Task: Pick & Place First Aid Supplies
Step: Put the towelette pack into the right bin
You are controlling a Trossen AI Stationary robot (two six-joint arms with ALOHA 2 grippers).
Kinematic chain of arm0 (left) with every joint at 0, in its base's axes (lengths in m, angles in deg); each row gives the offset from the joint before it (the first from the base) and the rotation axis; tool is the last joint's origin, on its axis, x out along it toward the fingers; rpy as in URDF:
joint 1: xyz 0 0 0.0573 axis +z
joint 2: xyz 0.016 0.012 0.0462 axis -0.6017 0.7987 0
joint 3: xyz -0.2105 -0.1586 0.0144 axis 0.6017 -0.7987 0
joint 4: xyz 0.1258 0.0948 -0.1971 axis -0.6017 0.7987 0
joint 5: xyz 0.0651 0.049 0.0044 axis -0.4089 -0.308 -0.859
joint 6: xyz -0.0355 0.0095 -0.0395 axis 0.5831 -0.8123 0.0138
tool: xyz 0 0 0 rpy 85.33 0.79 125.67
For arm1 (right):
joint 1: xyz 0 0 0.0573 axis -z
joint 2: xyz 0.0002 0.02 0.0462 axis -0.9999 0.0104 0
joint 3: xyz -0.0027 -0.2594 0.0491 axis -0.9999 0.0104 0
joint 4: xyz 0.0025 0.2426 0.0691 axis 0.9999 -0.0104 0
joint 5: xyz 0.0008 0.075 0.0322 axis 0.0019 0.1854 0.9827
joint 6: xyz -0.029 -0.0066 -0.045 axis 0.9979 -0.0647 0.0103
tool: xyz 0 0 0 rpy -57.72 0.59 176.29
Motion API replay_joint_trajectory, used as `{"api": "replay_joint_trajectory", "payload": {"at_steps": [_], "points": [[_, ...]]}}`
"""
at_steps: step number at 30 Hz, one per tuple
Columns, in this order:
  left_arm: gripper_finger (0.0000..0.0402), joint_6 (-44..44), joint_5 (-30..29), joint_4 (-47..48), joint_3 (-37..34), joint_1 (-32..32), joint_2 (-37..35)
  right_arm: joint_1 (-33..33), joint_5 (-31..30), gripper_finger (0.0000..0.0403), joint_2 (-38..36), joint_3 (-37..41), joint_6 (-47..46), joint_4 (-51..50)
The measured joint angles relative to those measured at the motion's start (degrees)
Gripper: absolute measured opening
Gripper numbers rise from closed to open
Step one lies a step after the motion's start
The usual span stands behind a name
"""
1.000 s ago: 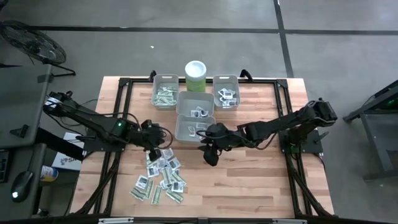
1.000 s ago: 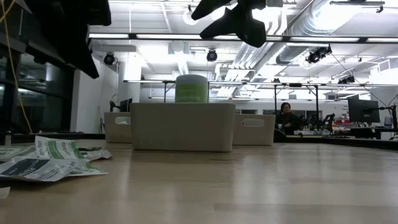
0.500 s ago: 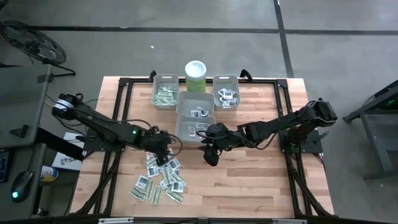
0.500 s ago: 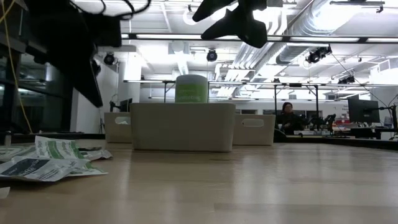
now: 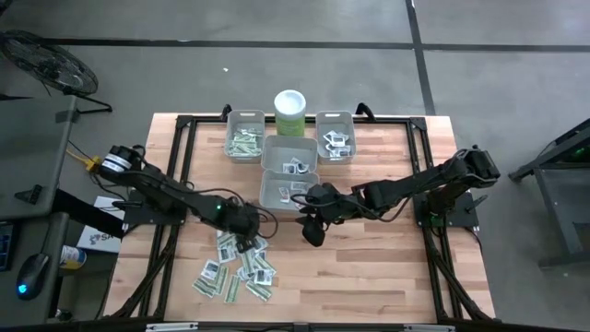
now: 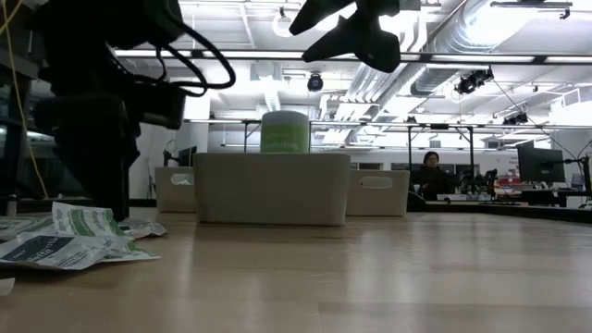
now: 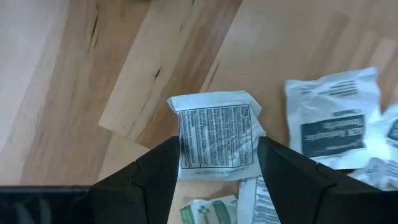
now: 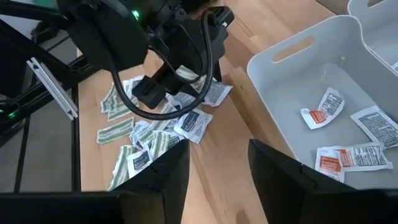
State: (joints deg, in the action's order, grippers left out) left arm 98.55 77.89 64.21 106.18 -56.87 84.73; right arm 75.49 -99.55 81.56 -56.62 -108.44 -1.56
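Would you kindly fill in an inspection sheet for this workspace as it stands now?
Surface: wooden table, bare to the right.
Job's things: loose packets piled front left; one white printed packet lies between the left pincer's fingers; more packets lie in the grey bins.
Clutter: pale green canister behind the bins.
Grippers: left pincer open, low over the pile; right pincer open, empty, raised beside the nearest bin.
Cables: black loops along the left arm.
Surroundings: a seated person far behind the table.
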Motion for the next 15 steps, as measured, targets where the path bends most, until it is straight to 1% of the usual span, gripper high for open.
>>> {"api": "replay_joint_trajectory", "payload": {"at_steps": [10, 12, 15], "points": [[0.0211, 0.0, 0.0, 0.1, 0.3, 0.0, 3.7, 0.0, 1.0, 0.0154, 0.0, 0.0, -0.2, -0.1], [0.0202, 0.0, 0.2, 0.2, 0.3, 0.0, 4.3, 0.0, 1.2, 0.0152, 0.0, 0.0, -0.4, -0.1], [0.0173, -0.1, 0.3, 0.1, 0.3, 0.0, 4.7, 0.0, 1.7, 0.0150, 0.0, 0.0, -0.4, -0.1]]}}
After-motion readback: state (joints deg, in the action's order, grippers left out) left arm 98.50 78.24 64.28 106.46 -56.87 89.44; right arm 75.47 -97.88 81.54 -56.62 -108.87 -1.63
